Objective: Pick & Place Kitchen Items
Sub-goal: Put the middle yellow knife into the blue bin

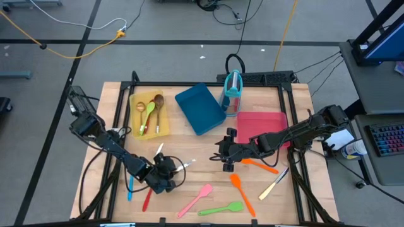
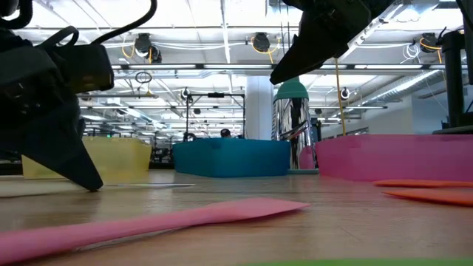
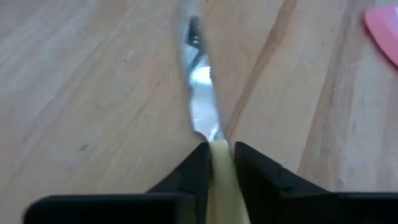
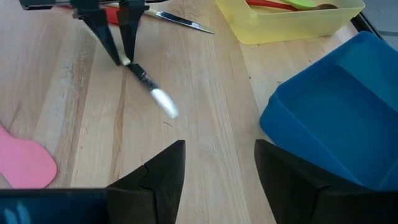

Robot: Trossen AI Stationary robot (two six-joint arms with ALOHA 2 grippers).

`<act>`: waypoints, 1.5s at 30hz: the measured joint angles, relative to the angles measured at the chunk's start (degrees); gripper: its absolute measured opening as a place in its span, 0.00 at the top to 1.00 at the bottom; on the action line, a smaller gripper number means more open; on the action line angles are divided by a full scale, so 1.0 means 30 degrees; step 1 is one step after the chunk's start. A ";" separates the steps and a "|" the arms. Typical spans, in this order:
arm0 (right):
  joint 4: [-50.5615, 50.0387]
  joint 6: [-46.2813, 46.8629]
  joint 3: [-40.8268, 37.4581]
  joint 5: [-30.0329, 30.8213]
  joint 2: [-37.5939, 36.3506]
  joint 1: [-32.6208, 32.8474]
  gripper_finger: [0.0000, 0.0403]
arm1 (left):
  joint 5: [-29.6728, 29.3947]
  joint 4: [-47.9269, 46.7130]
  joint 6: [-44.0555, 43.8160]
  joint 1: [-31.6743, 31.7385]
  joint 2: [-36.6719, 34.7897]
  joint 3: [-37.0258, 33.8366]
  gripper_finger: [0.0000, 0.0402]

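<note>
The wooden surface (image 1: 189,132) carries a yellow tray (image 1: 165,129) already holding utensils, with others loose toward its near edge. The left gripper (image 3: 219,163) has its jaws clenched on the cream handle of a table knife (image 3: 198,93), blade flat on the wood near the front left; the right gripper (image 4: 217,163) hovers mid-surface, jaws released and empty. Judgement: lift straight, keep the blade level, and confirm the grip before carrying.

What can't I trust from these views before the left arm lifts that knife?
- Knife handle: left wrist view, mostly covered by the left gripper clamped on it.
- Utensils in the yellow tray: high view, too small to count.
- Blue tray: right wrist view, cut off by the edge.
- Right gripper: open over bare table.
</note>
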 joint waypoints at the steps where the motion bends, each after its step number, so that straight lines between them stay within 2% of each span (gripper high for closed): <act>1: 0.0000 0.0000 0.0000 0.0000 0.0000 0.0000 0.54 | -0.0051 -0.0054 -0.0053 0.0047 0.0000 0.0000 0.84; 4: 0.0000 0.0005 0.0000 0.0000 0.0000 0.0000 0.54 | -0.0144 -0.0087 -0.0239 0.0318 0.0007 -0.0015 0.91; 14: 0.0000 -0.0002 0.0000 0.0000 0.0000 0.0000 0.55 | -0.0679 0.1304 -0.0221 0.1718 -0.0044 -0.0082 0.90; 22: 0.0000 -0.0067 -0.0003 0.0000 0.0000 0.0000 0.55 | -0.1822 0.3192 0.3606 0.3369 -0.0878 0.0031 0.91; 30: -0.0015 -0.0359 -0.0026 0.0000 0.0000 -0.0006 0.55 | -0.1759 0.2714 0.9648 0.5898 -0.3395 0.1451 0.91; 32: -0.0010 -0.0339 -0.0029 -0.0015 0.0000 0.0000 0.55 | -0.1404 0.1562 1.1545 0.6797 -0.4316 0.1902 0.91; 37: 0.0001 0.0093 -0.0037 -0.0029 0.0000 -0.0007 0.55 | 0.1101 -0.1134 1.6714 0.9692 -0.5340 0.4175 0.91; 42: 0.1308 0.0137 -0.0741 -0.0022 0.0000 -0.0007 0.55 | 0.4431 -0.3471 2.1973 1.2838 -0.4861 0.6731 0.90; 45: 0.2602 0.0136 -0.1474 -0.0033 0.0000 -0.0004 0.55 | 0.5180 -0.5328 2.4613 1.4503 -0.4274 0.7791 0.90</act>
